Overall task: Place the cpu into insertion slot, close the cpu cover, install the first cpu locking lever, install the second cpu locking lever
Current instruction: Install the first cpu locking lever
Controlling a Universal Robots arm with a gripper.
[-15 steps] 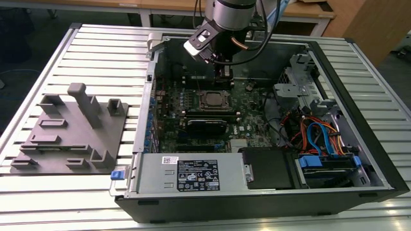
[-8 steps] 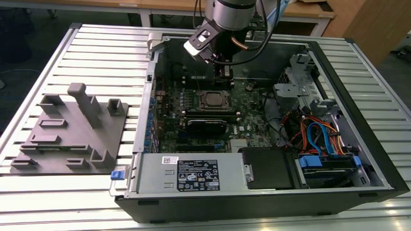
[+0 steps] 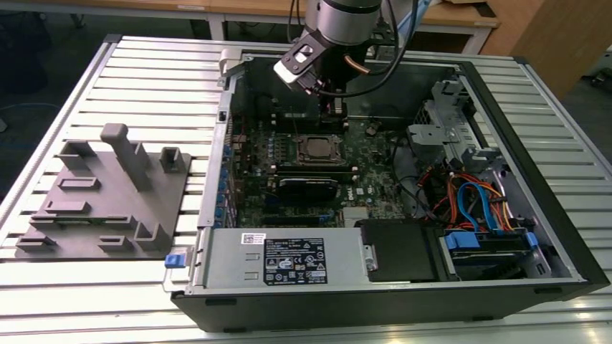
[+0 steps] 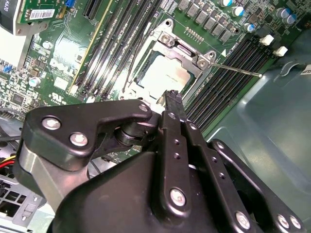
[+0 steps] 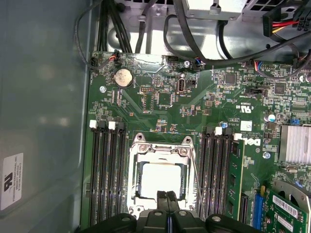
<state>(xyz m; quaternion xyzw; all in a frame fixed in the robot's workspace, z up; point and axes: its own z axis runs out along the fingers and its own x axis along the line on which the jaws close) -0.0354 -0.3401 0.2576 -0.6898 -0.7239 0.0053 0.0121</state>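
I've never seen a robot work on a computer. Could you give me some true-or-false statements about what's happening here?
1. The square silver-grey chip lies seated on the green circuit board. True.
2. The thin silver frame plate stands raised off the chip. False: it lies flat around the chip.
3. The black tool grips the chip. False: its fingers are shut together, holding nothing, near the chip's edge.
4. The grey moulded tray lies outside the black computer case. True.

My arm (image 3: 345,18) and gripper (image 4: 173,97), grey over black.
I see a silver-grey arm with a black cable (image 3: 397,57) looping beside it; the gripper's matte black links (image 4: 97,121) are pinned by bright silver screws (image 4: 78,140).
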